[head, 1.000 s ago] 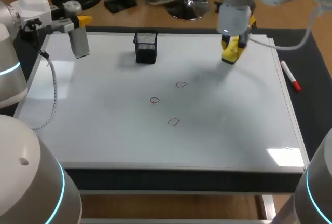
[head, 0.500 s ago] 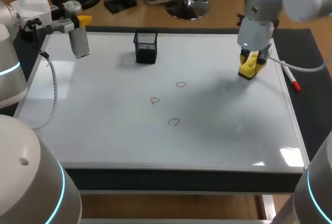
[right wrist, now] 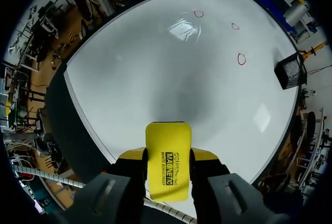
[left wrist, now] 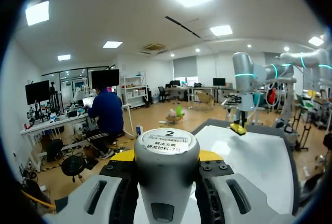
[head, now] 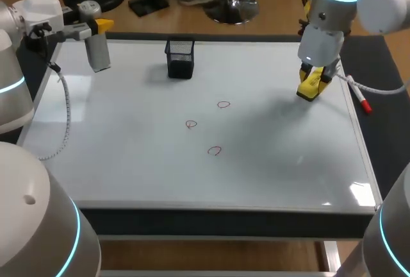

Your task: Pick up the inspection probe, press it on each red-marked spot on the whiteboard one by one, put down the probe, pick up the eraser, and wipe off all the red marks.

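My right gripper (right wrist: pixel 168 157) pinches the yellow eraser (head: pixel 308 86) above the whiteboard's (head: pixel 128 161) right edge, my left gripper (head: pixel 96 28) clamps the grey probe (left wrist: pixel 166 175), 3 red marks (head: pixel 191 124) mid-board.

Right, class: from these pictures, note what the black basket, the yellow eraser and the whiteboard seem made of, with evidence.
The black basket: likely metal wire mesh, matt; its walls show a fine grid. The yellow eraser: probably hard plastic, smooth, with printed lettering. The whiteboard: glossy coated surface, material underneath unclear; it mirrors the ceiling lights.
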Tool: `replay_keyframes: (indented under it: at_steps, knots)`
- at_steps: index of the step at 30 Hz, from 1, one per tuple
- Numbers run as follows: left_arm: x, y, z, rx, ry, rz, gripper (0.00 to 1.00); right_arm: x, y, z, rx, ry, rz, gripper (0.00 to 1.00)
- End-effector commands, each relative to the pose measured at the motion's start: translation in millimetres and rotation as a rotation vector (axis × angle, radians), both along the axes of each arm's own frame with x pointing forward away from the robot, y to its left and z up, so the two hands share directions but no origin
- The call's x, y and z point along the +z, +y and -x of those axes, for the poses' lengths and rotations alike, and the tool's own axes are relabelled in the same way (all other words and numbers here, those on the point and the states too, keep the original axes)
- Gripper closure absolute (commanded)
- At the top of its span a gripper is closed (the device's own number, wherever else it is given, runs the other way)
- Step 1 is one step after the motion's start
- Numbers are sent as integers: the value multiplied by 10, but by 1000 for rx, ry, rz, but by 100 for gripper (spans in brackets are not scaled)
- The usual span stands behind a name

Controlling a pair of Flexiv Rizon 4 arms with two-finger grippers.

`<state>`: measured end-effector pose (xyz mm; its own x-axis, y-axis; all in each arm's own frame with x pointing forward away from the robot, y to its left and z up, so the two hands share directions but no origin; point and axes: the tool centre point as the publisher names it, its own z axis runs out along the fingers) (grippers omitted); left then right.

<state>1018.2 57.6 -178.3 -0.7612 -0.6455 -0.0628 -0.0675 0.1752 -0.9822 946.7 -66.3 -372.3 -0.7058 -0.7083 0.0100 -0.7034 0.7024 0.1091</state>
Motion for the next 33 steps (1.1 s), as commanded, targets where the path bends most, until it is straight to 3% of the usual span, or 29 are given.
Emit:
replay_keyframes:
  at_steps: [1,10,12,21,23,33]
  knots:
    - [1,0,1,1,-4,2,100,8,-8,-3,1,0,2,100]
    - [1,0,1,1,-4,2,100,8,-8,-3,1,0,2,100]
    - [-42,-33,73,-4,-5,-9,100,8,-8,-3,1,0,2,100]
    - [-77,-335,611,-62,-33,-11,100,8,-8,-3,1,0,2,100]
    - [-103,-482,745,-98,-35,-32,100,8,-8,-3,1,0,2,100]
    - [-161,-1219,1302,-225,-38,-3,100,8,-8,-3,1,0,2,100]
